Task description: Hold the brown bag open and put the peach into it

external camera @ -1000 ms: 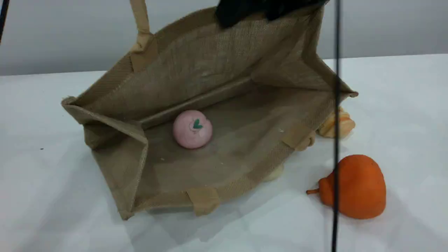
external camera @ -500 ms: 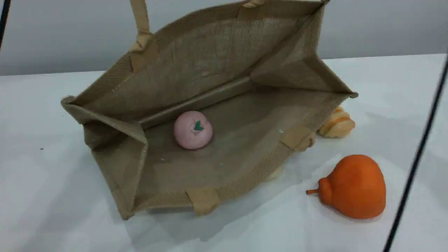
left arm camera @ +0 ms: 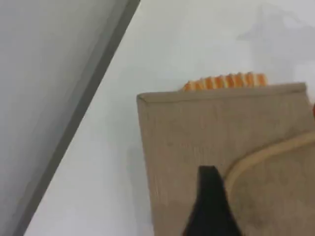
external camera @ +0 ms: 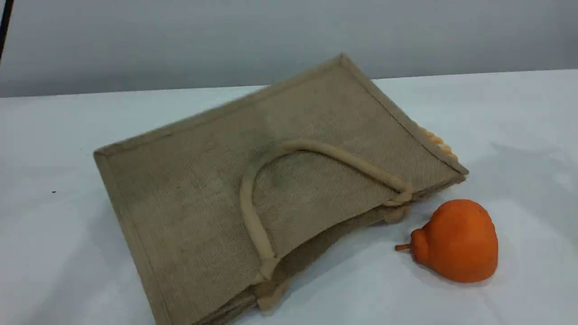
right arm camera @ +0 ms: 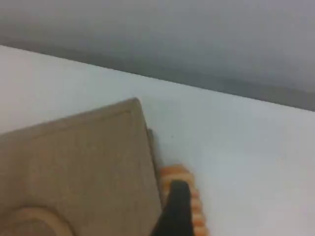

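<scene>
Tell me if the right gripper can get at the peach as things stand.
Probably not. The brown bag lies collapsed flat on the table, its upper panel and loop handle folded over the inside, and no peach shows in any view. The right gripper would first need that panel lifted.

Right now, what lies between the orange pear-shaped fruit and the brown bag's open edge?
Nothing: in the scene view only bare white table separates the orange fruit from the brown bag, near the handle end. They do not touch.
</scene>
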Controlling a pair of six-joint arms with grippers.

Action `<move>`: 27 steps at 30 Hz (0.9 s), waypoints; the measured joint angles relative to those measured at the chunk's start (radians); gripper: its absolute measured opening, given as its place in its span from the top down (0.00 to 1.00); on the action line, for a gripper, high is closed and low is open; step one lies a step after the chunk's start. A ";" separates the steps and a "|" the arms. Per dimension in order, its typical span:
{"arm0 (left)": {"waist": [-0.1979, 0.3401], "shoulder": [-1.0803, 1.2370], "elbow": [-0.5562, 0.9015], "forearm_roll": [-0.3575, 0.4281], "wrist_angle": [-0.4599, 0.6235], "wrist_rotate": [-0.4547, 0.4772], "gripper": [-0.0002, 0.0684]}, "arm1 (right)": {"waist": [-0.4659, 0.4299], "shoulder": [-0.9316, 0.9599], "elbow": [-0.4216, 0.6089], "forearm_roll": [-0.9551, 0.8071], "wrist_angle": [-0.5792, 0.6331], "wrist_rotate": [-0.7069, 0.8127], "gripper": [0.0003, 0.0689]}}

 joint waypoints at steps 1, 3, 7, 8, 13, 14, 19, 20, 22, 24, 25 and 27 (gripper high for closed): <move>0.000 -0.001 0.000 0.013 0.000 -0.020 0.31 | 0.000 -0.009 0.000 -0.006 0.010 0.000 0.14; 0.000 -0.013 0.000 0.029 0.000 -0.068 0.29 | 0.000 -0.034 0.000 -0.006 0.031 0.000 0.14; 0.000 -0.062 -0.001 0.135 0.001 -0.207 0.29 | -0.009 -0.120 0.000 -0.006 0.100 0.000 0.14; 0.000 -0.076 -0.001 0.170 0.002 -0.247 0.29 | -0.008 -0.150 0.000 -0.007 0.119 0.001 0.14; 0.000 -0.168 -0.001 0.322 0.004 -0.439 0.29 | -0.008 -0.322 0.000 -0.053 0.282 0.079 0.14; 0.000 -0.185 -0.001 0.349 0.004 -0.473 0.29 | -0.008 -0.354 0.000 -0.062 0.315 0.101 0.14; 0.000 -0.263 0.025 0.473 0.004 -0.673 0.29 | -0.008 -0.547 -0.001 -0.108 0.487 0.185 0.14; 0.000 -0.280 0.036 0.491 0.004 -0.703 0.29 | -0.008 -0.587 -0.001 -0.118 0.518 0.200 0.14; 0.000 -0.316 0.071 0.524 0.004 -0.743 0.29 | -0.008 -0.659 -0.001 -0.120 0.569 0.225 0.14; 0.000 -0.361 0.111 0.533 0.002 -0.757 0.29 | -0.008 -0.729 -0.001 -0.123 0.610 0.247 0.14; 0.000 -0.385 0.136 0.533 0.002 -0.757 0.29 | -0.008 -0.767 -0.001 -0.132 0.624 0.254 0.14; 0.000 -0.432 0.188 0.533 0.002 -0.757 0.29 | -0.008 -0.840 -0.001 -0.148 0.650 0.280 0.14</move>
